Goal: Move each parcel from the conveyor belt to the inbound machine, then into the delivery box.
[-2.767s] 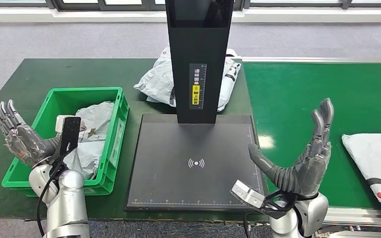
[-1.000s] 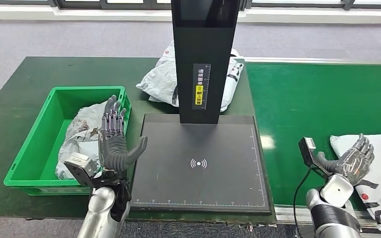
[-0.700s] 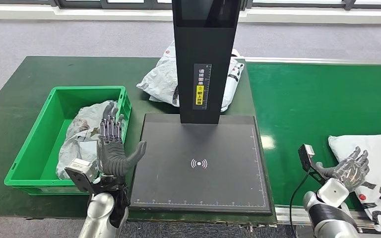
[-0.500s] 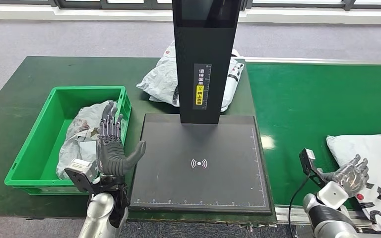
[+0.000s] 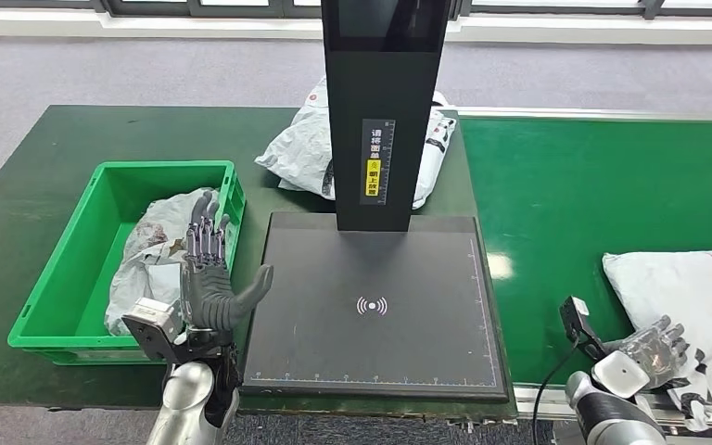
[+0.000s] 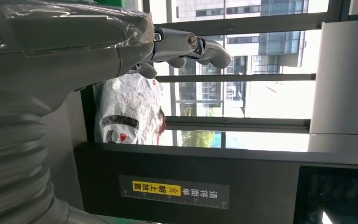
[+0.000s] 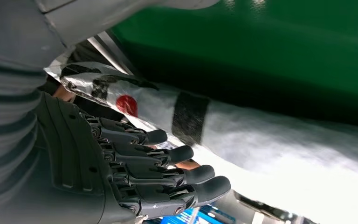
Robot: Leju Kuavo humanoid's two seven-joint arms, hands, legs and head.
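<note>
A white parcel (image 5: 691, 287) with black marks and a red dot lies at the right end of the green conveyor belt (image 5: 575, 185). My right hand (image 5: 654, 346) is low at the parcel's near edge with its fingers spread, holding nothing. In the right wrist view the hand (image 7: 135, 163) stretches along just under the parcel (image 7: 261, 135). My left hand (image 5: 209, 278) stands upright and open between the green delivery box (image 5: 65, 269) and the inbound machine's black plate (image 5: 371, 269). White parcels (image 5: 153, 246) lie in the box.
The machine's black column (image 5: 380, 102) rises behind the plate, and another white parcel (image 5: 298, 153) lies behind it, also visible in the left wrist view (image 6: 130, 109). The box sits on a dark green table (image 5: 19, 158). The belt's metal rail runs along the near right edge.
The parcel has drifted left on the belt. My right hand has dropped from raised over the belt to the parcel's near edge. My left hand moved from outside the box to beside the plate, then held still.
</note>
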